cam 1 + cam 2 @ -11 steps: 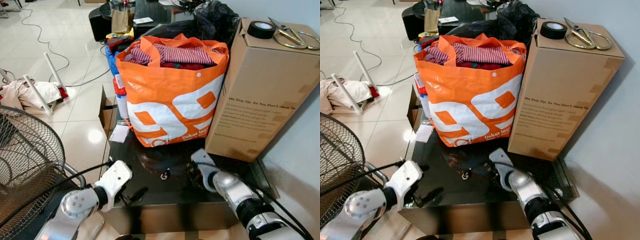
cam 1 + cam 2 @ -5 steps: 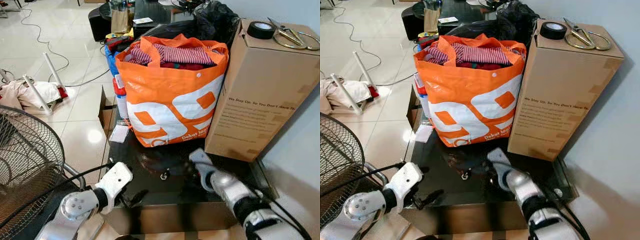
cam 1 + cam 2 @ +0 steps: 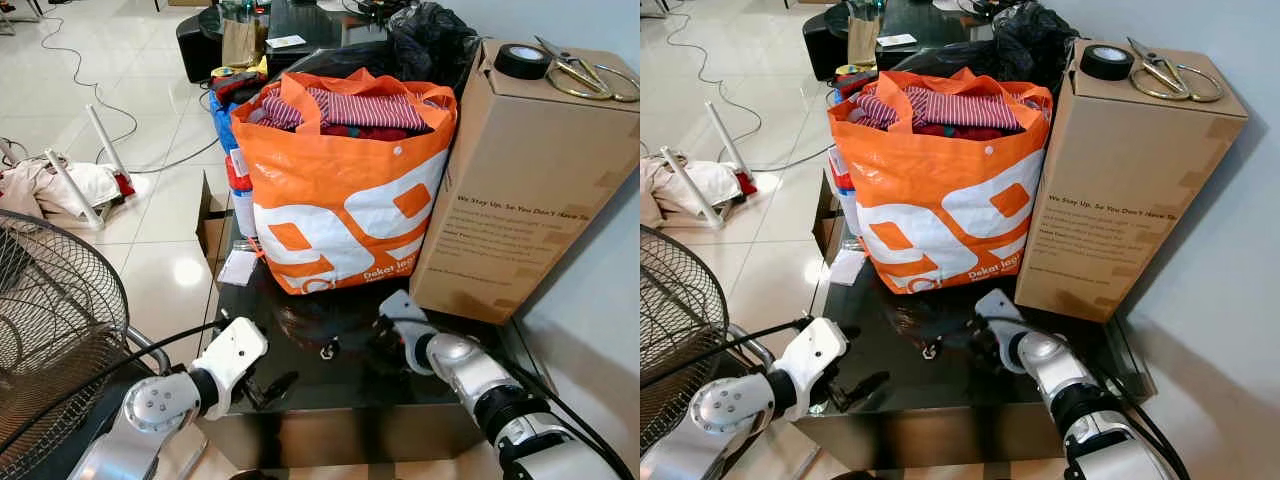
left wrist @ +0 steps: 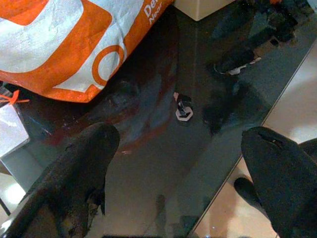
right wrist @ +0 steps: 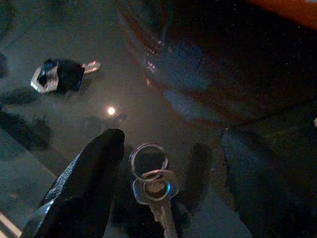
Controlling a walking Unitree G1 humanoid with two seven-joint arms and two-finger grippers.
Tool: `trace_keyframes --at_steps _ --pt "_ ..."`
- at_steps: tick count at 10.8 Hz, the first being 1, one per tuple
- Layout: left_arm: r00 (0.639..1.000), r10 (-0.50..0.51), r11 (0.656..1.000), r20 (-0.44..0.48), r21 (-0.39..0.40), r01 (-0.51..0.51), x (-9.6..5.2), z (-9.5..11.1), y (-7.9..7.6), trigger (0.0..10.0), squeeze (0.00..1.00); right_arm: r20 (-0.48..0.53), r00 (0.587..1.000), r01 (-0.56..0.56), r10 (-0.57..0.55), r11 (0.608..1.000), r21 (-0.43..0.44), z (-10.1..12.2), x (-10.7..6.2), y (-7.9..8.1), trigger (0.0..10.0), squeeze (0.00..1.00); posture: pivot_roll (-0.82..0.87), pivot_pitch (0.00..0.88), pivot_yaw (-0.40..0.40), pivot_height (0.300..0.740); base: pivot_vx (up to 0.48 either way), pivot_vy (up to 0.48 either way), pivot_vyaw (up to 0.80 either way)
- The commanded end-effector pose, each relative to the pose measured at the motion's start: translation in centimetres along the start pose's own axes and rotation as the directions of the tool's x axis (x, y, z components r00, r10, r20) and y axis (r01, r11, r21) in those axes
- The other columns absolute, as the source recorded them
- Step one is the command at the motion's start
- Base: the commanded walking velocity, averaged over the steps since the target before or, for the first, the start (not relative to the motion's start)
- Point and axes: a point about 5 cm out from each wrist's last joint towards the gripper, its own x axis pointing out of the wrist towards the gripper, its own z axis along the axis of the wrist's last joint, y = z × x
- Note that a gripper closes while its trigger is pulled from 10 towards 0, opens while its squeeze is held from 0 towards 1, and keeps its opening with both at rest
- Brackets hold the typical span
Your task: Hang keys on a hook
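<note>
Black glass table (image 3: 350, 385) is carrying an orange bag (image 3: 340, 190) and a cardboard box (image 3: 520, 170). I am working the pickup step: right gripper (image 5: 168, 183) is hovering spread wide over a silver key with ring (image 5: 151, 178), gripping nothing. A black-headed key (image 3: 328, 350) is lying nearby. Left gripper (image 4: 183, 163) is waiting open, empty. Next I am needing to lower and close; no hook visible.

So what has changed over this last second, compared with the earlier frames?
The right gripper has edged forward over the black table, toward the orange bag; its open fingers now flank a silver key. The left gripper stays open near the table's edge. The black key fob, bag and cardboard box have not moved.
</note>
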Motion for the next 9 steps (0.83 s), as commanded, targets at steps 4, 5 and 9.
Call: trace_keyframes --at_steps 4,5,9 --pt "1.000 -0.008 1.000 -0.021 0.012 0.008 -0.1 -0.2 0.1 10.0 0.08 -0.071 0.997 -0.028 0.026 0.999 -0.027 -0.5 0.5 0.7 10.0 0.00 -0.11 0.000 0.009 0.740 0.000 0.000 0.00" --pt "1.000 -0.008 1.000 -0.021 0.012 0.009 0.0 -0.2 0.1 10.0 0.08 -0.072 0.997 -0.026 0.024 0.999 -0.030 -0.5 0.5 0.7 10.0 0.00 -0.11 0.000 0.007 0.740 0.000 0.000 0.00" --pt "1.000 -0.007 1.000 -0.016 0.010 0.007 0.1 -0.1 0.1 10.0 0.07 -0.128 0.991 0.017 -0.024 0.998 -0.053 -1.5 0.8 1.1 3.7 0.00 -0.10 0.000 0.003 0.740 0.000 0.000 0.00"
